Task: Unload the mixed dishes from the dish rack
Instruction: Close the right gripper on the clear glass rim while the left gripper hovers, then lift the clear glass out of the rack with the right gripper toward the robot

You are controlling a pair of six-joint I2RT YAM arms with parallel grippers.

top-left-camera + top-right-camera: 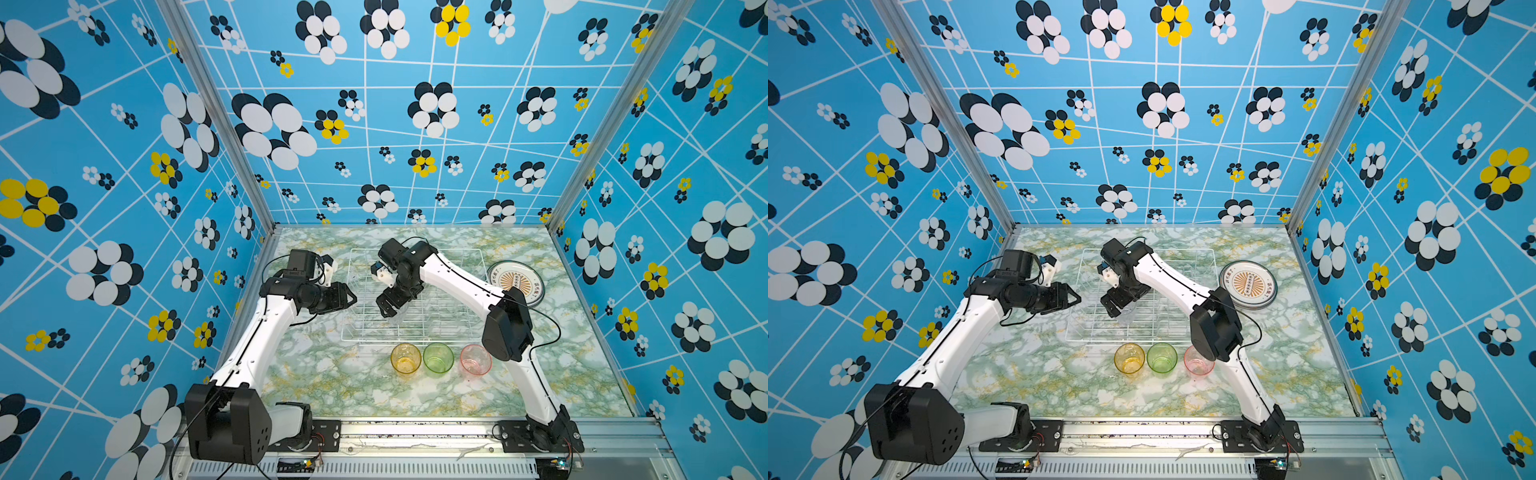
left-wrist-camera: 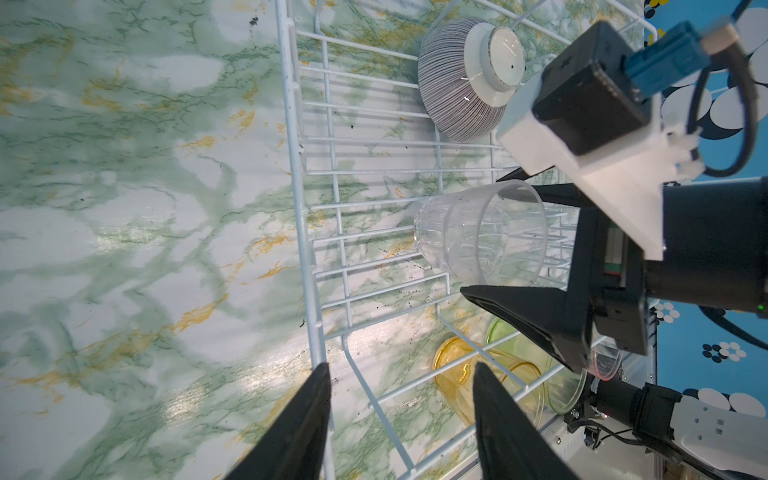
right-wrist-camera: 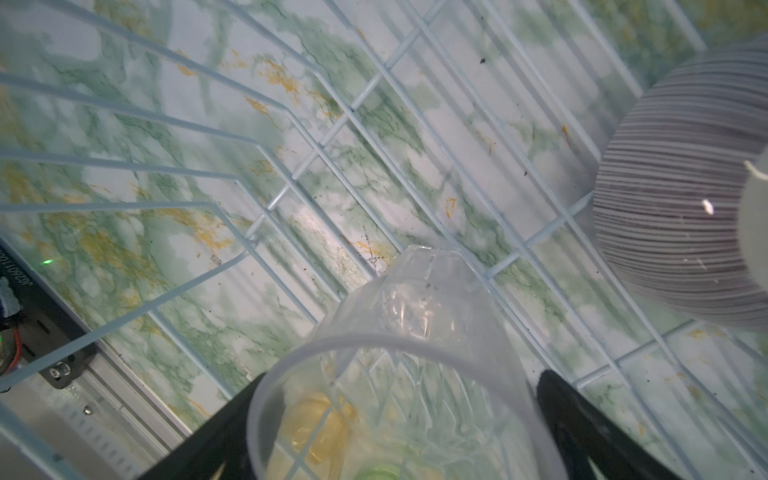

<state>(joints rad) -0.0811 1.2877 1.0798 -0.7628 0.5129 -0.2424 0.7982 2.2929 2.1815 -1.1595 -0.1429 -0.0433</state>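
Both top views are lit brightly and evenly. The walls (image 1: 104,174) are bent at the edges. Soft shadows are seen on the table (image 1: 332,386). In the left wrist view, white glare is seen near 7 o'clock. In the right wrist view, the clear tumbler (image 3: 415,332) at 6 o'clock and the striped bowl (image 3: 673,208) at 3 o'clock are blurred.

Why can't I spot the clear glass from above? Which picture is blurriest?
In both top views the clear glass nearly vanishes against the white rack wires; the left wrist view shows it sharp, with glare on the table; the right wrist view is softest, the striped bowl and the glass's near rim blurred.
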